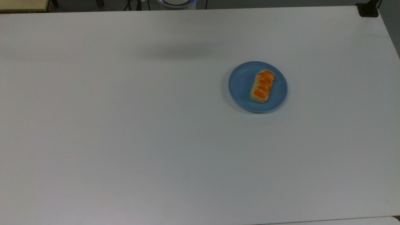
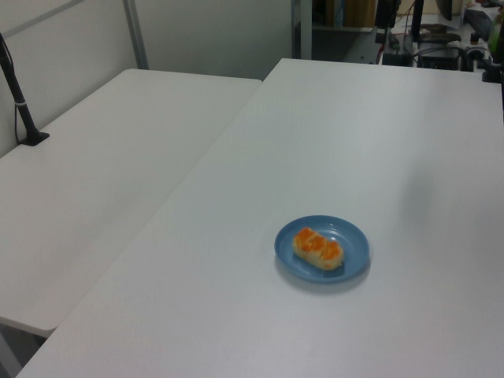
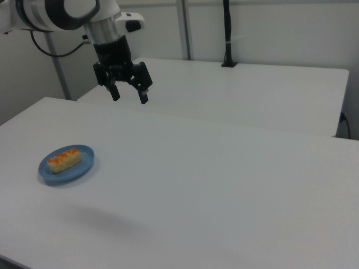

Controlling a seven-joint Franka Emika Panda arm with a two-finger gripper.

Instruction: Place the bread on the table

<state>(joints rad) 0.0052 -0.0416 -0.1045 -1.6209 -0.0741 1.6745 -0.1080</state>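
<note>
Your bread (image 1: 262,86) is sitting on the blue plate (image 1: 242,84), lying flat with its orange-brown glazed top facing up. In the top view it runs lengthwise almost up and down the picture, tilted a touch, and lies a little toward the top view's right of the plate's middle, leaving a wider band of bare blue on the other side. The plate itself rests on the white tabletop (image 1: 125,140), in the top view's right half and somewhat above the middle.

Over in the left view you see the same pair: the bread (image 2: 318,248) across the middle of the plate (image 2: 350,236), with a second white table (image 2: 102,173) butted up against the tabletop (image 2: 236,315) on the left view's left.

Now look at the right view: your gripper (image 3: 128,95) hangs high in the air, fingers spread wide and pointing down, holding nothing. It is well apart from the plate (image 3: 84,166) and the bread (image 3: 64,159), which lie lower and toward the right view's left. A soft shadow falls on the tabletop (image 3: 224,196) near its front edge. Behind it, a black pole (image 3: 227,33) stands on the far table.
</note>
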